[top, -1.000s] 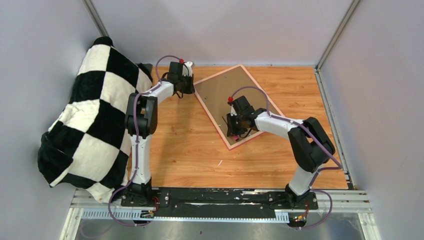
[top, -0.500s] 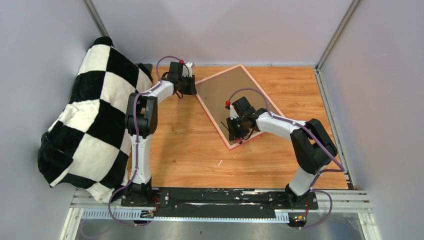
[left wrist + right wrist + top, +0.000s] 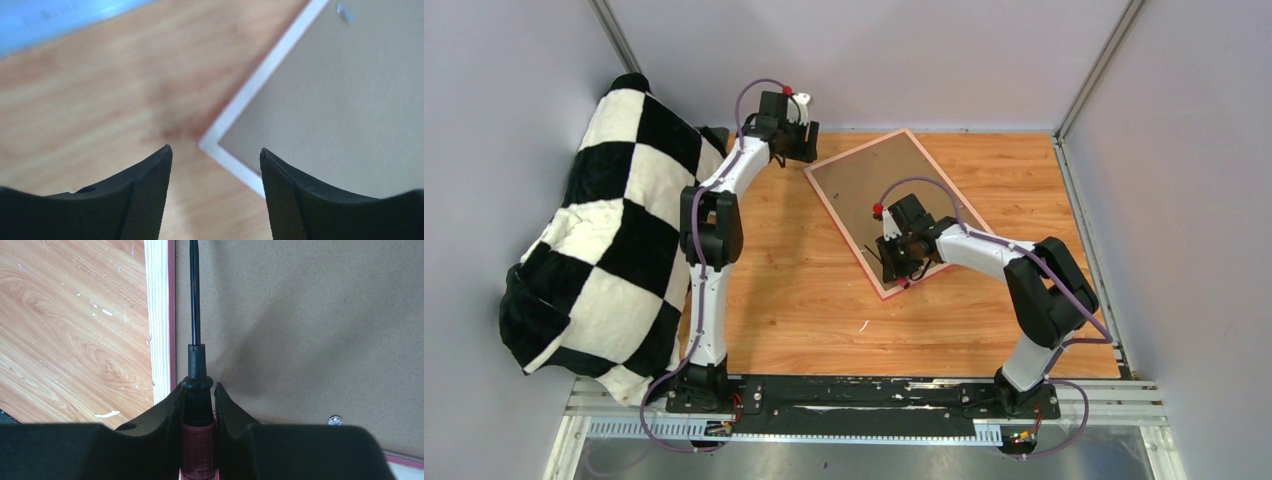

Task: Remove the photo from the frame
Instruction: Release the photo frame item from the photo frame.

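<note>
Left hand [image 3: 215, 165] spread above a corner of the frame [image 3: 257, 85] — right hand [image 3: 199, 390] pinching a screwdriver [image 3: 195, 315] over the backing board [image 3: 300, 315].

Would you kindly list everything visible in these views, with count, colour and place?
frame: one, pink-edged, face down, far middle of the table
backing board: one, brown, set in the frame
metal tabs: two, silver, on the board, one in each wrist view
screwdriver: one, red handle, black shaft, over the board along the frame's edge
blanket: one, black-and-white checked, heaped at left
table: one, wood-grain, under the frame
photo: none visible
left gripper: one, black, open, above the frame's corner
right gripper: one, black, shut on the screwdriver
</note>
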Controlling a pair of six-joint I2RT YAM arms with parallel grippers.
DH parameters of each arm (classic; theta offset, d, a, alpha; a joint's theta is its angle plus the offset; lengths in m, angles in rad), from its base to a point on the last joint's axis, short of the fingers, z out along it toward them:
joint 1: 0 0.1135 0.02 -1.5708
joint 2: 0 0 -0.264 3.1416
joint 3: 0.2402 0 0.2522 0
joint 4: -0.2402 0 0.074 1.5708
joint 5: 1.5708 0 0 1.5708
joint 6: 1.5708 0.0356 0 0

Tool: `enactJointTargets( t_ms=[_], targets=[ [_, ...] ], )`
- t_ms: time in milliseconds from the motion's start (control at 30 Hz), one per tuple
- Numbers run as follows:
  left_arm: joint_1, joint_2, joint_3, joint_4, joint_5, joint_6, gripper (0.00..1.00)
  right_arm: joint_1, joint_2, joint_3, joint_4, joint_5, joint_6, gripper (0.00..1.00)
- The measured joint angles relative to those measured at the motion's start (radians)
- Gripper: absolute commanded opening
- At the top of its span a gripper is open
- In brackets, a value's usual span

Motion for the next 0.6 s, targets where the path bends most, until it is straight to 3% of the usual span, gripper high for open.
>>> enactJointTargets(
  t_ms=[167,467,600],
  targets=[
    [0.000,0.112,0.229,-0.009,-0.001,0.039,0.68,0.000,0.000,0.000,0.000,-0.004,-0.011,0.00],
    [0.000,0.288,0.329,-0.079,0.053,0.050,0.69,0.000,0.000,0.000,0.000,-0.009,-0.025,0.00],
    [0.003,0.293,0.355,-0.093,0.070,0.050,0.67,0.000,-0.005,0.000,0.000,-0.013,-0.027,0.00]
  ],
)
